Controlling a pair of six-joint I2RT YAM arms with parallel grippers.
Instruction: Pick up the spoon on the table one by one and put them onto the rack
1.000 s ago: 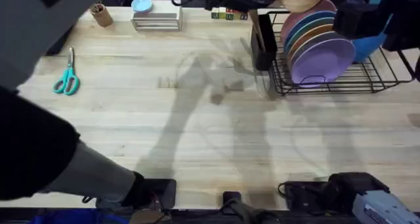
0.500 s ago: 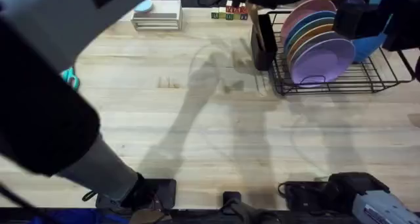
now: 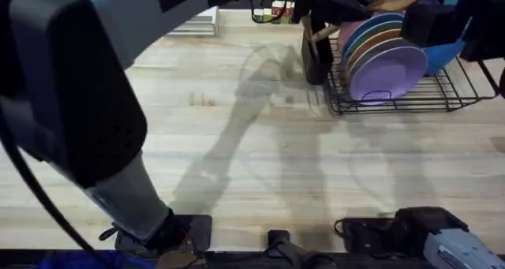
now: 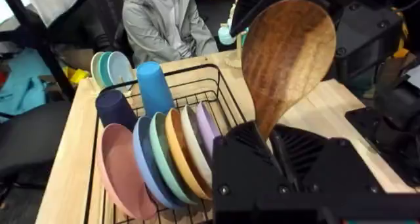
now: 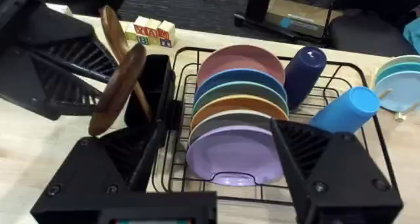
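Nearest the arms' bases, the bare worktop (image 3: 316, 174) carries only shadows. The right pincer (image 5: 216, 145) hangs with its black fingers spread wide and nothing between them, facing the rack (image 5: 371, 152) from the near side.

Farther on, the left arm reaches across to the rack's end. Its pincer (image 4: 275, 142) is clamped on the spoon (image 4: 285, 53) at the neck, just below the dark round bowl, so the bowl rises beyond the fingertips. Seen from the right wrist, the spoon is tilted, bowl up, over the black caddy (image 5: 157, 73); its thin handle slants down toward the caddy's mouth, though I cannot tell whether the tip is inside. Another wooden utensil (image 5: 110, 27) stands in the caddy just behind it.

The spoon looks light and stiff — carved wood with a smooth grain, unlikely to bend or break if it drops a little way. The neck seems a sound place to hold: close to the heavier bowl, so the long handle should swing little, and the free handle can lead into the caddy. The smooth, narrow wood could twist between flat pads — a firm squeeze seems wise.

Beyond the caddy, coloured plates (image 5: 236, 152) stand on edge in the wires, with blue cups (image 5: 344, 109) behind.
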